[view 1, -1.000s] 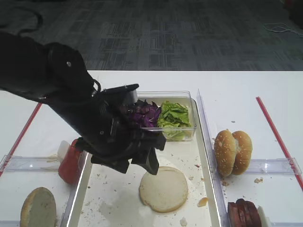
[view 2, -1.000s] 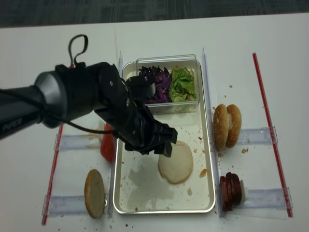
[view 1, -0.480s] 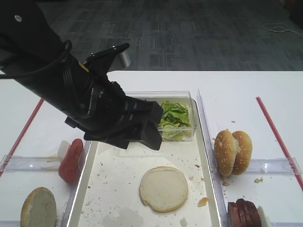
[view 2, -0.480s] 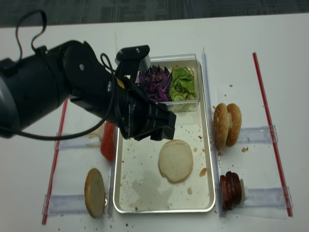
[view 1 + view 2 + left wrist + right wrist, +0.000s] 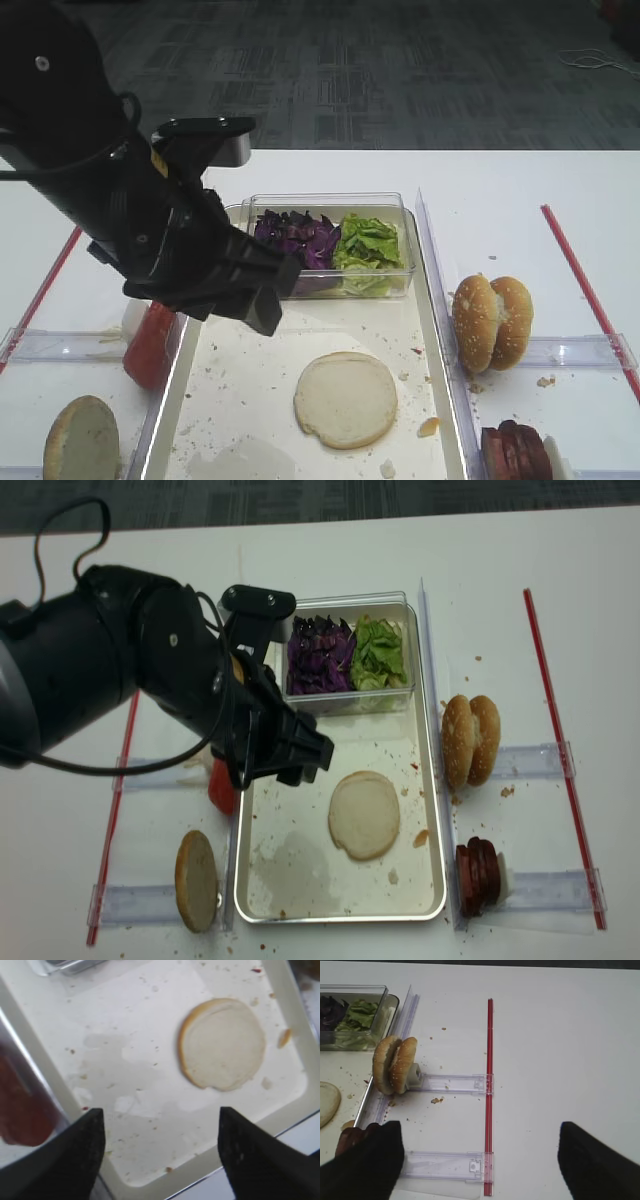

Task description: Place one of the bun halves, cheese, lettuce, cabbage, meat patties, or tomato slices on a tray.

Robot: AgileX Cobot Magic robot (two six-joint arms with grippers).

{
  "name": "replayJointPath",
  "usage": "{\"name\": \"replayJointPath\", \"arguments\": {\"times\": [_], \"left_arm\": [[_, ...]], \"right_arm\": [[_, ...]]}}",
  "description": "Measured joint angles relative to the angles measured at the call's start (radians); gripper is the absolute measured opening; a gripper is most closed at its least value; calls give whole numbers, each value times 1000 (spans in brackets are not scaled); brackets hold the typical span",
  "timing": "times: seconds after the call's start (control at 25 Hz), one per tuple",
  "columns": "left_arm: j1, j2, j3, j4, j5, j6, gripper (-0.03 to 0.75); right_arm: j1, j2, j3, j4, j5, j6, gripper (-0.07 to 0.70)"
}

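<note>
speckled bun half (image 5: 196, 880): stands on edge in a holder, outside the tray's left rim; tan, dry-looking face.
left hand (image 5: 283, 763): fingers spread wide with nothing between them, hanging above the left part of the tray.
tray (image 5: 263, 910): long cream rectangle, rounded corners, raised metallic rim; floor crumb-speckled with a damp-looking smear.
placed bun half (image 5: 363, 814): flat on the tray floor right of centre, cut face up; a pale cream matte disc with a thin tan crust (image 5: 186, 1039).
handling, judged: light, soft and springy; it would dent or tear under a hard squeeze, so grip gently across opposite crust edges, where it is firmest.
cabbage (image 5: 316, 655): dark purple shreds, left half of the clear box (image 5: 400, 692) at the tray's far end; limp, loose.
lettuce (image 5: 379, 653): crinkly light green leaves beside it; thin, easily bruised.
sesame buns (image 5: 473, 740): puffy, golden, on edge, right of the tray.
meat patties (image 5: 478, 870): thin dark red-brown discs on edge, near right.
right hand (image 5: 480, 1157): spread wide, empty, over bare counter.
</note>
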Motion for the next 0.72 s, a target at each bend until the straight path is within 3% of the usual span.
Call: {"name": "replayJointPath", "arguments": {"times": [0.32, 0.6, 0.72], "left_arm": [[0, 0, 0, 275, 128, -121, 479], [2, 0, 0, 289, 143, -146, 479], [41, 0, 0, 281, 143, -148, 479]], "right_arm": [[0, 0, 0, 0, 0, 0, 652], [0, 0, 0, 0, 0, 0, 652], [0, 0, 0, 0, 0, 0, 652]]}}
